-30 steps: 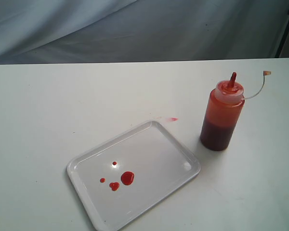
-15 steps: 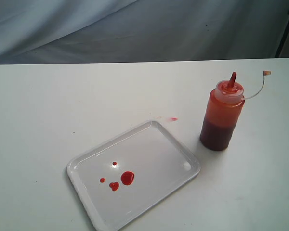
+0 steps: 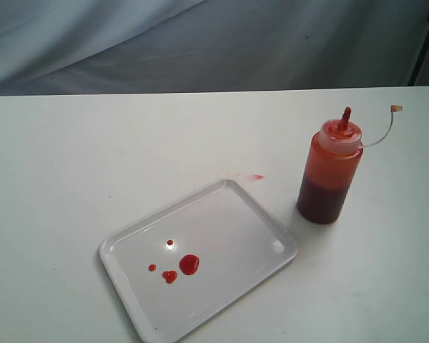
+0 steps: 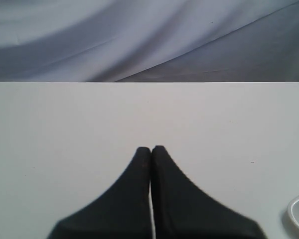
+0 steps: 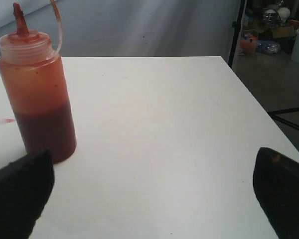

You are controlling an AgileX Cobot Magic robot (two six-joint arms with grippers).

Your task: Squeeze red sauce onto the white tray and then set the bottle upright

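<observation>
Place: looks like a lab-style test setup | Signs: bare white surface [image 3: 71,157], grey cloth backdrop [image 3: 200,43] draped behind it, black stand pole [image 5: 235,30], loose clutter [image 5: 264,40] on the floor beyond

bottle [image 3: 329,175]: upright on the white table [image 3: 93,164], right of the tray, apart from it
tip cap [image 3: 395,108]: off the nozzle, hanging out right on its tether
white tray [image 3: 236,221]: flat, set at an angle
red sauce [image 3: 189,264]: one blob and three small drops in the tray's near-left part
smear [image 3: 256,176]: pinkish, on the table by the tray's far corner
</observation>
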